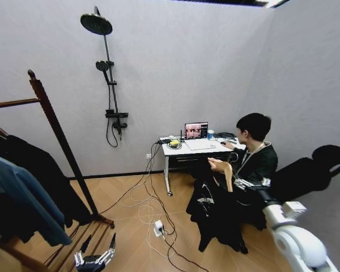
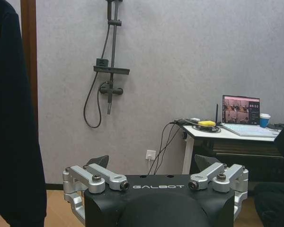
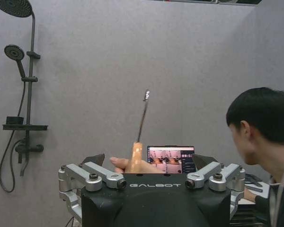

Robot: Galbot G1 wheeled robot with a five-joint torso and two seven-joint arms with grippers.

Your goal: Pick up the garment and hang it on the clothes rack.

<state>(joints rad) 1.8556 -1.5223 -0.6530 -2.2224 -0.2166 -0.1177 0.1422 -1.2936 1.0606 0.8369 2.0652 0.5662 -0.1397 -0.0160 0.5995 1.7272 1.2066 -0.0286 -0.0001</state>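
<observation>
The garment (image 1: 212, 212) is black and hangs from a light wooden hanger (image 1: 228, 177) that a seated person's hand (image 1: 216, 165) holds up at the right. My right gripper (image 1: 241, 183) is open just beside the hanger. In the right wrist view the hanger's neck and metal hook (image 3: 142, 113) stand upright between the spread fingers of the right gripper (image 3: 148, 161), with the person's hand (image 3: 125, 165) under them. The clothes rack (image 1: 56, 130), dark red-brown wood, stands at the left. My left gripper (image 1: 93, 259) hangs open low beside the rack's base and is the left gripper (image 2: 151, 163) seen from its wrist.
A blue shirt (image 1: 22, 198) and a dark coat (image 1: 42, 167) hang on the rack. A white desk (image 1: 175, 152) with a laptop (image 1: 196, 131) stands at the back wall, by a shower fixture (image 1: 107, 73). Cables and a power strip (image 1: 158, 228) lie on the floor. A black chair (image 1: 314, 170) is at right.
</observation>
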